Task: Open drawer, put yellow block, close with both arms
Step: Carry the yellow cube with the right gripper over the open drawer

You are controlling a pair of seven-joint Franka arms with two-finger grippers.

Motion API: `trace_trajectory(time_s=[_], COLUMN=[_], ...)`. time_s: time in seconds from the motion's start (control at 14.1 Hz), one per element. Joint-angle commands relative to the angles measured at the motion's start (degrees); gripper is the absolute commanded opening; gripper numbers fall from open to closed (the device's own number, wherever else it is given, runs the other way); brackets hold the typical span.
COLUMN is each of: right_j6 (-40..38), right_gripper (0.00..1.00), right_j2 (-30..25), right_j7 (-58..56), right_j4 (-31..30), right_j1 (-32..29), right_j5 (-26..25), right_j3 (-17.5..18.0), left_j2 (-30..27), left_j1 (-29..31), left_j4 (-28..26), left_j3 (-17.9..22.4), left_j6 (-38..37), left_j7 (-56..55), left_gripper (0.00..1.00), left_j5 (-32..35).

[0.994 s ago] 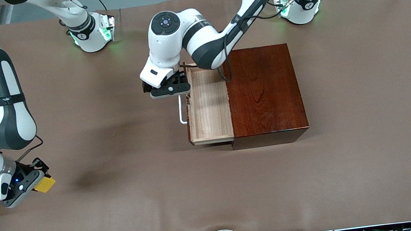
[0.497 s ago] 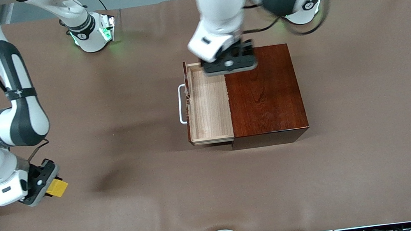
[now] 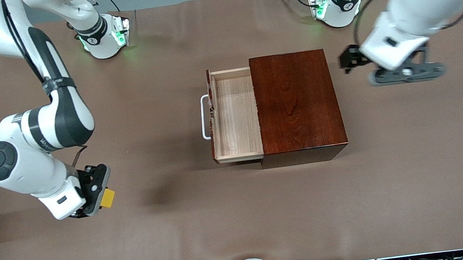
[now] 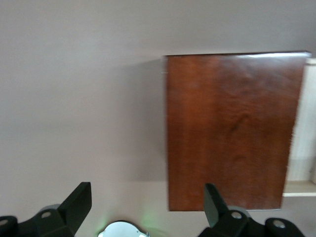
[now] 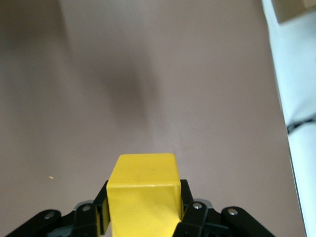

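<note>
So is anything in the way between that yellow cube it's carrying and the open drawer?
Nothing visible. The right gripper holds the yellow block over bare table, the drawer lies open and empty, and the left gripper is over the table by the box's closed end.

No words, numbers or brand names can be read anywhere. The right arm (image 3: 38, 136) carries a small line of pale lettering on the dark band of its lower joint, too small to make out, and the round collars above both green-lit bases (image 3: 103, 35) show a tiny dark mark each (perhaps a symbol, not legible). The wooden box (image 3: 297, 104), drawer (image 3: 234, 116) and yellow block (image 5: 143, 190) bear no marking.
</note>
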Motion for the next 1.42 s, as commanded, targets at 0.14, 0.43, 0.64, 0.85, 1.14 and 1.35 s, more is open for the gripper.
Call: trace_trajectory(time_s=[0.14,0.43,0.64,0.85,1.14,1.35], right_j6=[-1.69,-4.06,-4.15,-4.24,-4.15,-3.89], right_gripper=[0.0,0.0,0.0,0.0,0.0,0.0], right_j2=[-0.66,-0.75,-0.66,-0.57,0.04,1.53], right_j7=[-0.21,1.01,8.47,16.99,20.36,20.45], right_j4=[0.81,2.2,2.56,2.56,2.56,2.56], right_j1=[7.06,15.59,21.56,27.1,30.1,33.26], right_j5=[-0.33,0.2,0.12,-0.67,0.02,-0.41], right_j3=[-0.4,-0.31,-0.4,-0.49,-0.4,-0.49], left_j2=[-10.85,-12.29,-11.76,-11.23,-11.14,-11.14], left_j1=[6.35,6.98,7.94,8.03,7.94,7.94], left_j4=[-14.39,-16.71,-16.71,-16.62,-16.62,-16.62], left_j3=[-0.63,-0.11,-0.02,-0.02,-0.02,-0.02], left_j6=[6.48,8.52,8.52,8.52,8.52,8.52], left_j7=[2.89,3.25,3.42,3.42,3.42,3.42], left_gripper=[1.0,1.0,1.0,1.0,1.0,1.0], left_j5=[-1.56,-1.56,-1.56,-1.48,-1.48,-1.48])
